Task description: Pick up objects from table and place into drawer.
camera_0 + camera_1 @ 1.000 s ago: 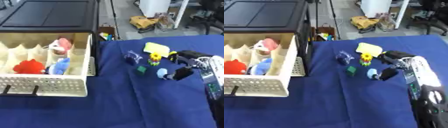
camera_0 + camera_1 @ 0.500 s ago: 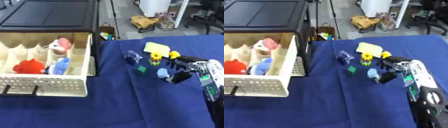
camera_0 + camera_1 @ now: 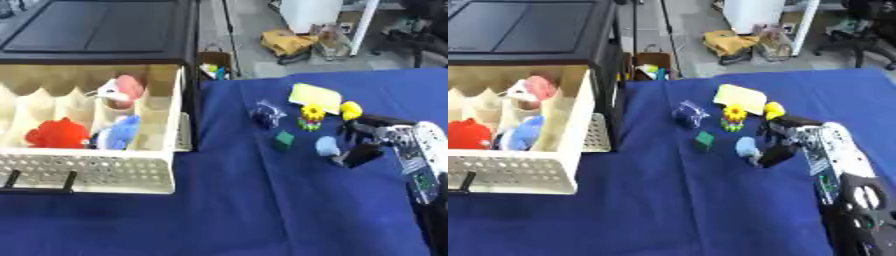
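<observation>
Overall, blue tablecloth (image 3: 262, 200) beneath right hand (image 3: 385, 137), fingers (image 3: 357, 156) open beside light-blue object (image 3: 326, 146).

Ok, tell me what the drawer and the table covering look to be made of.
The drawer looks like hard cream plastic with a matte finish: its front wall is punched with rows of small holes, and thin moulded dividers split the inside. The table covering looks like dark blue cloth, matte, with no shine and soft shading, though the weave itself cannot be made out.

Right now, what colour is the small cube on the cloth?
Green cube, clearest in the left eye view.
</observation>
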Available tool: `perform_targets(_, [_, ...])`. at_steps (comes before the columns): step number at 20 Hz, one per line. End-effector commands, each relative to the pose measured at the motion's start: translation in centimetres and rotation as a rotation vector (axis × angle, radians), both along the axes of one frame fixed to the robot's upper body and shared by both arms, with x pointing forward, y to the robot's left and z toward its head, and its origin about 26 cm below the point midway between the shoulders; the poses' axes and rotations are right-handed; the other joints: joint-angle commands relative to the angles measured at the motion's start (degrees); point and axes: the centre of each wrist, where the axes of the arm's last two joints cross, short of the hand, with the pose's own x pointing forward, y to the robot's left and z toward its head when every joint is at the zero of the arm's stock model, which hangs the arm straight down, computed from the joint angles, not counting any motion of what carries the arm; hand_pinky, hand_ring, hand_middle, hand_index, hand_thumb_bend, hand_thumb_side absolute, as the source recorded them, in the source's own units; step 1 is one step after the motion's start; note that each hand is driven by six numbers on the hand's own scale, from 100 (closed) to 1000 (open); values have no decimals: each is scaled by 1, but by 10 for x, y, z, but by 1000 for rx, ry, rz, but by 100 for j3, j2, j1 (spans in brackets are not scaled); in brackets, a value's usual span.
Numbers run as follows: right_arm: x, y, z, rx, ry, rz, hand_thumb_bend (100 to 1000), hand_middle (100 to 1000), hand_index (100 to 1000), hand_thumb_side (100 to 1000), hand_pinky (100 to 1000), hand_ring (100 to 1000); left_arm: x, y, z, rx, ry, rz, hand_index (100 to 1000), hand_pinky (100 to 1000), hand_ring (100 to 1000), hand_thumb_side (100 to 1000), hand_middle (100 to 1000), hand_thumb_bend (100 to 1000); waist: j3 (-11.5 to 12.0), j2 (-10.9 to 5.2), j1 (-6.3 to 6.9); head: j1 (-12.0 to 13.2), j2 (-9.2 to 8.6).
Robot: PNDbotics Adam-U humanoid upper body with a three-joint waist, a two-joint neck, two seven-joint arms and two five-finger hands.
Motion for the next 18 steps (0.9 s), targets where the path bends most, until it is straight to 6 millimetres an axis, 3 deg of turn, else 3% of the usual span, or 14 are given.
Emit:
perform_targets(1, [1, -3, 12, 1, -28, -16, 400, 748, 903, 467, 546, 754, -1, -1, 6, 17, -19, 0, 915, 795, 852, 1000, 815, 312, 10, -71, 7, -19, -62])
perform_targets(18, [6, -2, 9, 4, -10, -18, 402, 732, 903, 443, 526, 745, -1, -3, 5, 16, -18, -2, 915, 796, 852, 1000, 817, 310, 46, -11, 26, -28, -98])
